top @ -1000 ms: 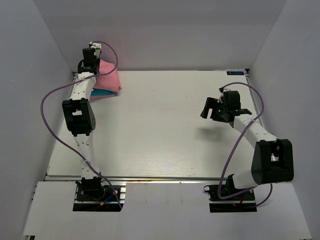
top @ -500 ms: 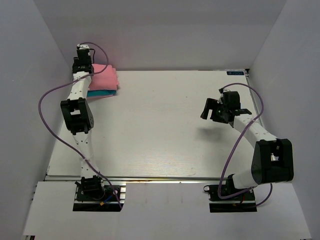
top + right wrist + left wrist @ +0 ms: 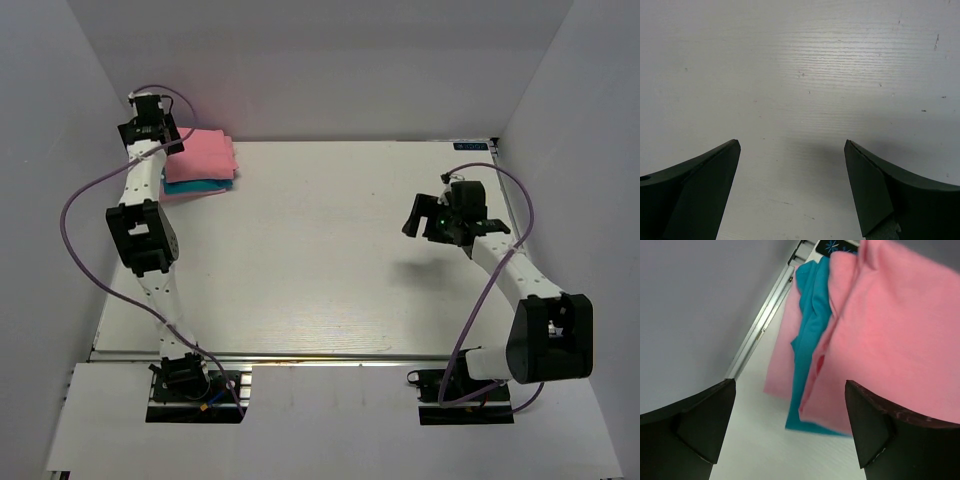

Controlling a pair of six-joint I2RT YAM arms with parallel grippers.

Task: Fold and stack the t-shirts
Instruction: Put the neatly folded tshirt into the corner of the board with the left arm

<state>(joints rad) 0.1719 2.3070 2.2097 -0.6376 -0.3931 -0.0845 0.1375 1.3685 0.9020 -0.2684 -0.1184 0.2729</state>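
stack place: lay at about 11 o'clock on the table [image 3: 330, 250], in the far corner.
salmon-pink t-shirt [image 3: 900, 340]: lay folded on top.
teal-blue t-shirt [image 3: 807, 330]: peeked out under it.
pale pink t-shirt [image 3: 779, 355]: lay at the bottom.
left gripper [image 3: 790, 427]: stood wide apart, held nothing, hung just beside the pile.
right gripper [image 3: 790, 190]: stood wide apart over bare table at about 3 o'clock, held nothing.
feel: looked soft, light and floppy; would likely sag or come unfolded if tugged.
where to grab: best pinched at a folded edge, not the flat middle.
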